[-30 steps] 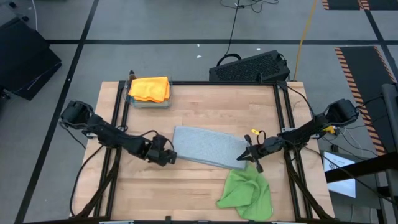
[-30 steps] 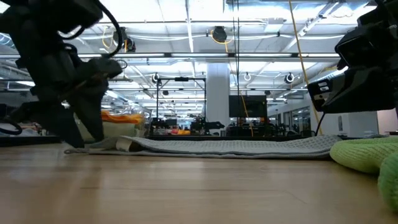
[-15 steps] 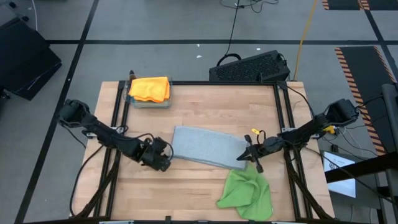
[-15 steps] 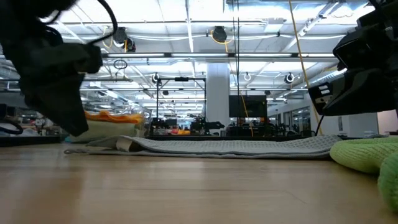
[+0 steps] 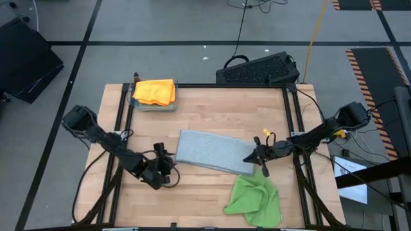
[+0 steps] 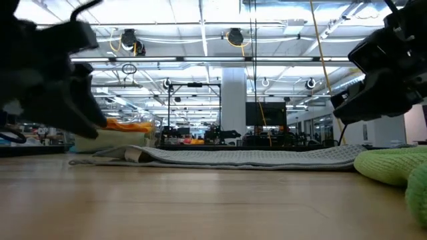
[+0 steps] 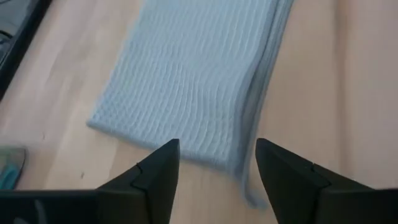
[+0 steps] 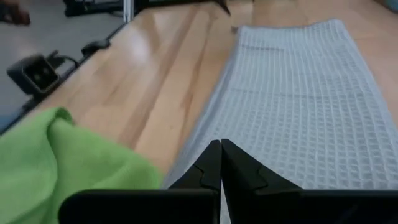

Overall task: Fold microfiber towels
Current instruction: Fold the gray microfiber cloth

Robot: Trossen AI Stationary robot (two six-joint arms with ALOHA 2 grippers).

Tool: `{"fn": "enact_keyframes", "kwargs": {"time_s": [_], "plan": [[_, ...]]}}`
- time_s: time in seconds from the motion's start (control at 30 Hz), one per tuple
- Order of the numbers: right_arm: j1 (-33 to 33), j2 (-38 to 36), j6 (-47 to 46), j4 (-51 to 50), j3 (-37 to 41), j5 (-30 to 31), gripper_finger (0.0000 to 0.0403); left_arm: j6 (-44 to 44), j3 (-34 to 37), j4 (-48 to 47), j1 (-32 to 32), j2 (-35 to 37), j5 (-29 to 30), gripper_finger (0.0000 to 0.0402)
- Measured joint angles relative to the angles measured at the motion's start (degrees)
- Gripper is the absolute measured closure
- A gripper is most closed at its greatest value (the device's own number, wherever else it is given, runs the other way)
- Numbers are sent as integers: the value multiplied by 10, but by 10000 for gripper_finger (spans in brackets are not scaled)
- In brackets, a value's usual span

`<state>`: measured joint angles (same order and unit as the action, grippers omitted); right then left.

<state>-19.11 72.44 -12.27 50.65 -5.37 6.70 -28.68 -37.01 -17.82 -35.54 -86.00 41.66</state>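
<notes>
A light grey towel [image 5: 212, 153], folded into a long strip, lies flat at the table's middle. My left gripper [image 5: 168, 169] stands open just off the strip's left end; in the left wrist view [image 7: 217, 168] its fingers hang over the towel's near-left corner [image 7: 239, 165] without touching. My right gripper [image 5: 250, 159] is shut and hovers over the strip's right end [image 8: 261, 162]; the low view shows it [image 6: 343, 117] above the cloth. A bright green towel [image 5: 255, 199] lies crumpled at the near right. An orange towel [image 5: 154, 91] tops a small stack at the far left.
A black speaker [image 5: 258, 69] lies beyond the table's far edge. Black frame rails [image 5: 122, 128] run along the table's left and right sides. Bare wood [image 5: 212, 112] shows between the grey towel and the far edge, and at the near left [image 5: 186, 205].
My left gripper has risen a little by the grey towel's left end and has rolled about its own axis. My right gripper has rolled a little in place. The towels lie as before.
</notes>
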Motion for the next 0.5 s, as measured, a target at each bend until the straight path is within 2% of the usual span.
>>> {"fn": "enact_keyframes", "kwargs": {"time_s": [0.3,0.4,0.5], "plan": [[0,0,-21,25,0,10,403,38,0,9,22,-65,-50,144],[0,0,-18,35,0,11,403,68,-1,17,23,-69,-46,149],[0,0,-16,45,0,12,403,89,-1,21,28,-69,-53,176]]}}
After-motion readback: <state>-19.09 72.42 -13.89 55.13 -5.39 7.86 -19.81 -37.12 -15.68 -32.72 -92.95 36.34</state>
